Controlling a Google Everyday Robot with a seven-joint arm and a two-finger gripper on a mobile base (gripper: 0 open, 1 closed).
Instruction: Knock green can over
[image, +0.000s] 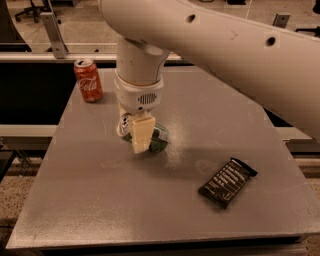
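Looking at the table (90, 210), the gripper (141, 134) is seen low down, right over the green can (159, 141). The can is mostly hidden behind and under the gripper. A bit of its green body is seen just to the right of the gripper, and its silver top (124, 125) is seen just to the left. With the top pointing sideways like that, the can is judged to be tipped over or very nearly so, not standing up. How far the gripper is open cannot be told. Whether the can is held or only touched cannot be told either.

A red can (89, 80) is seen standing up, well away from the gripper, to the left and farther back. It is not touched. A dark snack bar (227, 182) is laid flat, well away to the right of the gripper and nearer the camera.

The step in hand is judged to be letting the tipped can go onto the table, and it looks almost done. For the next move, the gripper would need to be lifted up and away, so that the can is left lying on the table. Care is called for so the can is not dragged along, because a can on its side rolls easily. The red can should be left alone.
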